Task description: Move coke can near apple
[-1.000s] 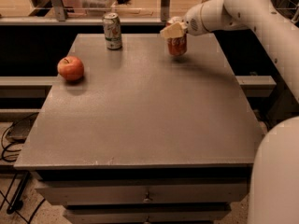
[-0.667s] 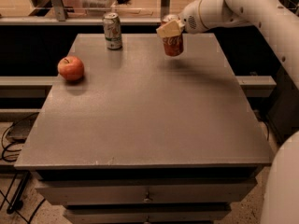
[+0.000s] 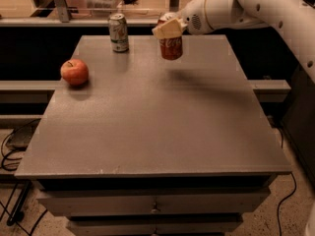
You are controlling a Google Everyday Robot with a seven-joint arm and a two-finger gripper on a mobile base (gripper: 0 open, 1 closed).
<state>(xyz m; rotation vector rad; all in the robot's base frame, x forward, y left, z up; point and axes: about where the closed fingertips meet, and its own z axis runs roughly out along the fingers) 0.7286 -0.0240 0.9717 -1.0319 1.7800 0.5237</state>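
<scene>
**Coke can in the gripper above the far side of the table**

Camera view: I saw the gripper point(image 3: 169, 27) clenched on the coke can point(image 3: 172, 48), its cream fingers point(image 3: 165, 30) pressed across the upper part of the can near the silver top. The white arm point(image 3: 231, 6) reached in from the upper right of my screen. The coke can hung upright, red side with white lettering facing me. Its base looked clear of the table point(image 3: 147, 127), and a soft shadow point(image 3: 194, 77) lay on the grey top apart from the can, lower and to the right.

The apple point(image 3: 75, 72) sat on the table near the left edge, stem up, well apart from the coke can. Between them, but farther back, the silver can point(image 3: 118, 32) stood upright by the far edge, nearer to the coke can than to the apple and touching neither.

Under the tabletop I could make out drawers point(image 3: 152, 203) with a small knob at the front. Cables point(image 3: 10, 156) trailed on the floor at the lower left, and another ran down at the lower right.
</scene>
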